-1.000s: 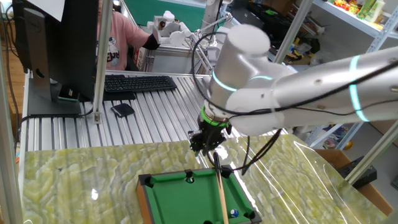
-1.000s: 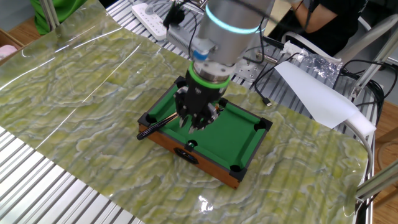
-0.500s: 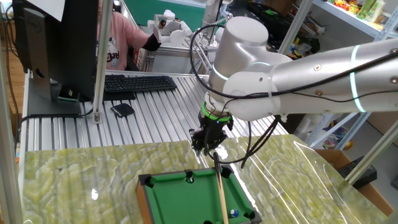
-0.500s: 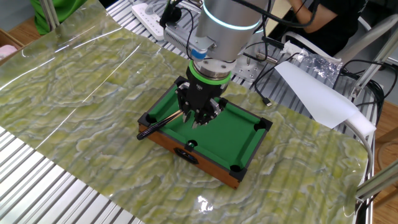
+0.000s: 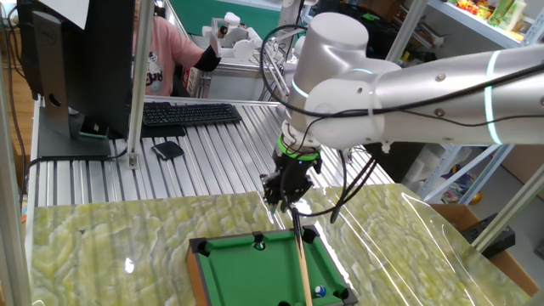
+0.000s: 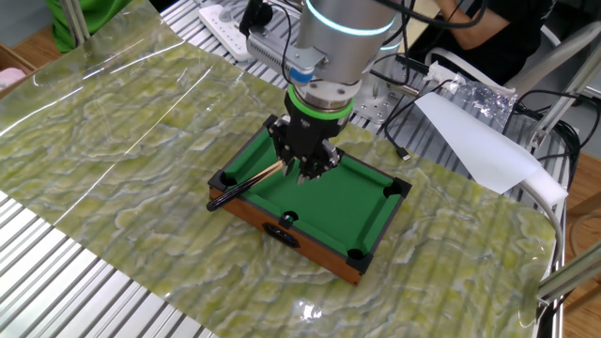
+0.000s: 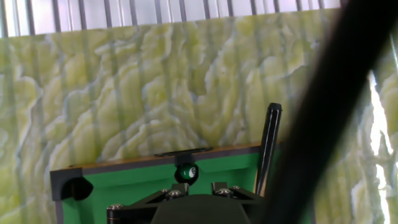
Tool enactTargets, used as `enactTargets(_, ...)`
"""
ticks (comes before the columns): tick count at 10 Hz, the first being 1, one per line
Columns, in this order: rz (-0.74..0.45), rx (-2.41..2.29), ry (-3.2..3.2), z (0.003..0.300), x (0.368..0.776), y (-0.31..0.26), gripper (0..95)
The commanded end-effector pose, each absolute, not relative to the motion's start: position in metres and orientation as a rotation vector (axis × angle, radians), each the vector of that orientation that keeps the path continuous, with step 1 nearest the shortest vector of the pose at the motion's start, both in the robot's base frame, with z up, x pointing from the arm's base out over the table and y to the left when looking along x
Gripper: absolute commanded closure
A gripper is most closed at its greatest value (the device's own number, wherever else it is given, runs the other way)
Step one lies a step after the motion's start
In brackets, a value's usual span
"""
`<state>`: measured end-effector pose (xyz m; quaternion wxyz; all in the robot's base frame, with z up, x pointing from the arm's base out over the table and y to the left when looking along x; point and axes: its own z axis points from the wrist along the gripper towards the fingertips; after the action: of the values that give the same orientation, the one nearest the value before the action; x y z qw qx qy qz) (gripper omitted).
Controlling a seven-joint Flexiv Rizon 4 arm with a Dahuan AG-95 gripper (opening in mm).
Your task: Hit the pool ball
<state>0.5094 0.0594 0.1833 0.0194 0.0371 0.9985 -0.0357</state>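
My gripper [image 5: 287, 200] [image 6: 302, 173] hangs over the far end of the mini green pool table [image 5: 240, 276] [image 6: 370, 203], beside a thin wooden cue stick [image 5: 303, 263] [image 6: 246, 185]. The cue slants down across the felt, and its black end pokes past a rail [image 7: 268, 140]. The pool ball [image 5: 320, 291] [image 6: 289, 218], tiny and blue with a white patch, lies near a rail just beside the cue. The other ball looks dark teal in the hand view, sitting right ahead of my gripper [image 7: 199, 186], a little left of the cue. This dark small ball [image 5: 259, 245] rests near the far rail.
The pool table stands on a green marbled mat [image 5: 102, 246] [image 6: 122, 141] over a slatted metal bench. A keyboard [image 5: 189, 113], a monitor [image 5: 76, 59] and a seated person [image 5: 166, 55] are at the back. A white sheet [image 6: 474, 141] and cables lie beside the mat.
My wrist has turned and lifted slightly, shifting the gripper a little toward the table's far end. The cue stays on the pool table and both balls have stayed put.
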Motion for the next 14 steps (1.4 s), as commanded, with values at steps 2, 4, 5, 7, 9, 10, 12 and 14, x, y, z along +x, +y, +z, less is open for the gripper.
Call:
enactTargets(2,-0.108,0.083,3.128,0.185,0.507,0.060,76.0)
enactTargets(4,-0.096,0.079,3.169,0.185,0.507,0.060,76.0)
enactTargets(5,-0.090,0.084,3.171,0.186,0.507,0.060,76.0)
enactTargets(7,-0.084,0.113,3.181,0.186,0.507,0.060,76.0)
enactTargets(9,-0.083,0.124,3.176,0.186,0.507,0.060,76.0)
enactTargets(10,-0.083,0.117,3.176,0.186,0.508,0.060,76.0)
enactTargets(12,-0.067,0.105,3.186,0.185,0.510,0.059,76.0)
enactTargets(14,-0.056,0.099,3.187,0.181,0.519,0.056,76.0)
